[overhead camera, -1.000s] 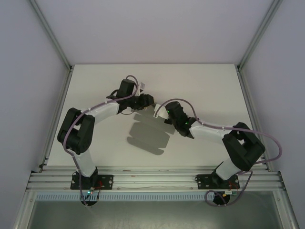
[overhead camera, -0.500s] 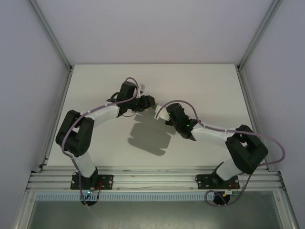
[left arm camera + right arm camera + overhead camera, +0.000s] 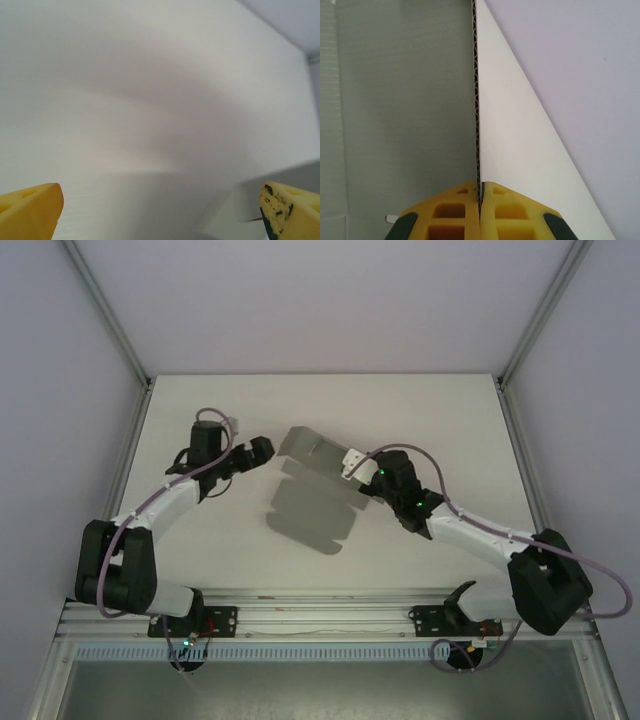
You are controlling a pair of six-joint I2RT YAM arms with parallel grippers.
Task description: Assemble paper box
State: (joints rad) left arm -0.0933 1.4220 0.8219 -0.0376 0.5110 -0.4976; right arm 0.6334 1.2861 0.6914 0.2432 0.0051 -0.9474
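Grey paper box point(image 3: 310, 508) sheet lies at bench point(image 3: 450, 420) centre, its twelve-o'clock flap point(image 3: 312, 448) raised and pinched by the right end effector point(image 3: 352, 462), left end effector point(image 3: 264, 448) spread clear at ten o'clock; we judge assembly barely begun.

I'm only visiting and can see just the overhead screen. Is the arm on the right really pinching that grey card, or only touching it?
Observer: Pinching. On the right wrist camera the right gripper is shut on the paper box, whose card runs edge-on between its yellow fingers.
Visitor: And the left one?
Observer: Its wrist camera shows the left gripper open, with its yellow fingers far apart and no card between them.
Visitor: Is that card solid?
Observer: No. Close up, its edge shows a wavy corrugated layer.
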